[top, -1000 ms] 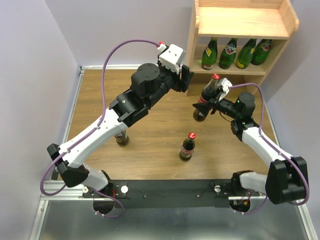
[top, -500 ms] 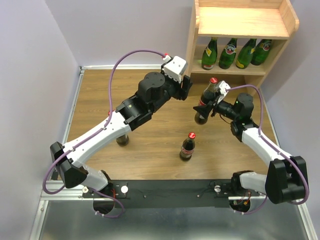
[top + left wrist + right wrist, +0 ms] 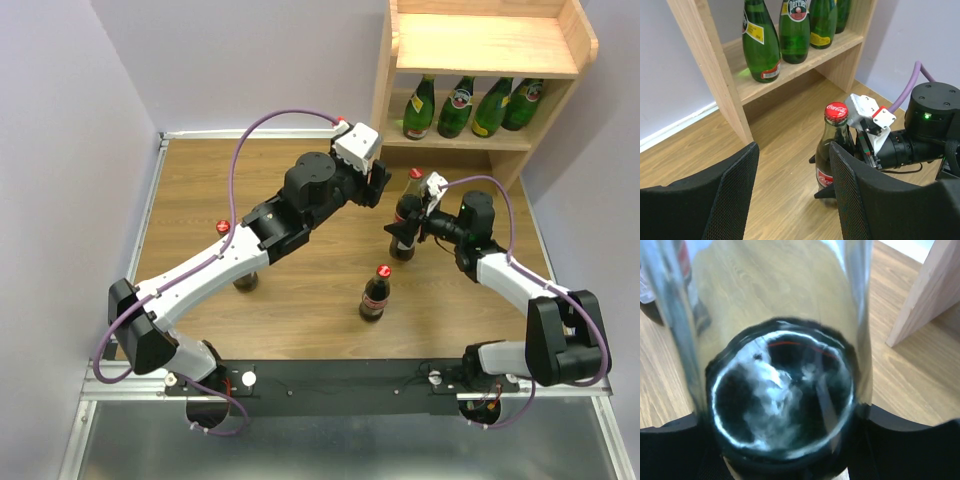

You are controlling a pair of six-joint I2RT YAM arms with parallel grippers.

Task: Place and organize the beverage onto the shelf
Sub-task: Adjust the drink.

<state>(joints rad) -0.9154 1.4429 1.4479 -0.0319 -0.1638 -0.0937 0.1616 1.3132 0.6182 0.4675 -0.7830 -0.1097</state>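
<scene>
From my feed the wooden table (image 3: 200, 190) carries the shelf (image 3: 490, 45), its lower tier holding four green bottles (image 3: 457, 108); one cola bottle (image 3: 375, 293) stands mid-table

The light-wood two-tier shelf (image 3: 480, 45) sits back right on the brown wooden table (image 3: 200, 180), with four green glass bottles (image 3: 470, 105) side by side on its lower tier. Just in front of it, a dark red-capped cola bottle (image 3: 406, 200) sits in the right gripper (image 3: 413, 226), with the left gripper (image 3: 380, 186) just beside it on the left. A second cola bottle (image 3: 374, 293) stands nearer the bases, and a third cola bottle (image 3: 245, 282) is far left under the left arm (image 3: 200, 270).
</scene>
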